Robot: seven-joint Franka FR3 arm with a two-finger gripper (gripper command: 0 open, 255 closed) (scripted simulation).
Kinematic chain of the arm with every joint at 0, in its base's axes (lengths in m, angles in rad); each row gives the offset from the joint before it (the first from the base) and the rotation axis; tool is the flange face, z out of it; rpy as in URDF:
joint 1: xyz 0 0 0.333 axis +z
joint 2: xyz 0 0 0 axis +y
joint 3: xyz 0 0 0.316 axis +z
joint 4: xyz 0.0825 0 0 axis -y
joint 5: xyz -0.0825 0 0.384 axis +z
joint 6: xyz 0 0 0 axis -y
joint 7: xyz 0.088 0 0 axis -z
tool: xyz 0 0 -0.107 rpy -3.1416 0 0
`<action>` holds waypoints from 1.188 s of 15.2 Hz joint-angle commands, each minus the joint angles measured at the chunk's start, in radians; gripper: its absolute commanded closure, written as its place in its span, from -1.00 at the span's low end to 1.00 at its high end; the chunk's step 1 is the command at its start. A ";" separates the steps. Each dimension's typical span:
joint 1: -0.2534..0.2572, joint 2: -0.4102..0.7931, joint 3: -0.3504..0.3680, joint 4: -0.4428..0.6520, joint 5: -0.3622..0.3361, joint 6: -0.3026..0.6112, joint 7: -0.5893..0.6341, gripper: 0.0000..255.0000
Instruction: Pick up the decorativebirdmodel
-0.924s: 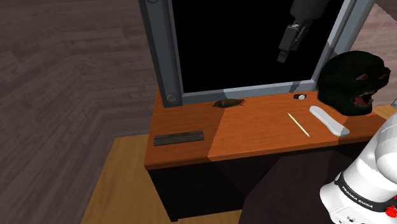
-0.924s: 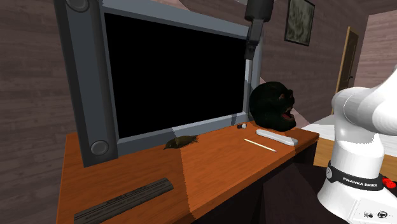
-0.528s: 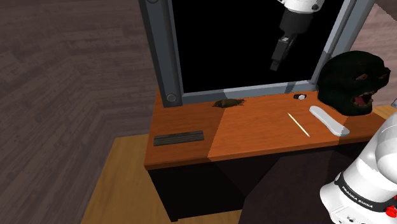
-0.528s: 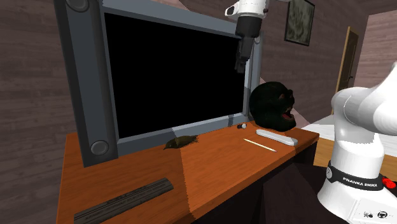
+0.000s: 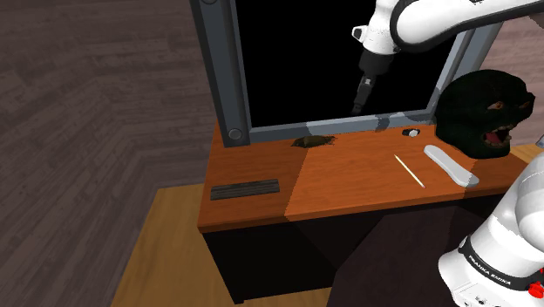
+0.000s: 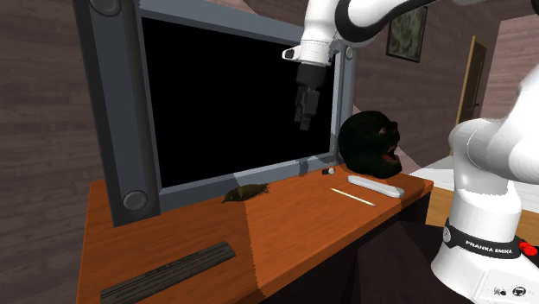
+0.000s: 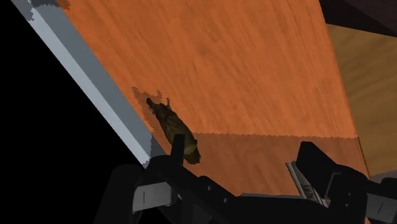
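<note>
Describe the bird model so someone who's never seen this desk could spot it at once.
Find the big grey-framed screen on the orange desk. The bird lies before the frame's bottom edge, near its middle. It is a small olive-brown lump; its neighbours are a flat black strip and a pale stick.

Small olive-brown bird model; orange wood-grain desk top; grey-framed black flat screen; black ape head; white oblong remote; dark ribbed bar.
</note>
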 commanded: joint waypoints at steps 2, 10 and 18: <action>0.012 0.086 -0.034 -0.012 -0.010 0.109 -0.080 -1.00; 0.050 0.382 -0.115 0.055 0.023 0.359 -0.315 -1.00; 0.053 0.705 -0.124 0.216 0.155 0.530 -0.596 -1.00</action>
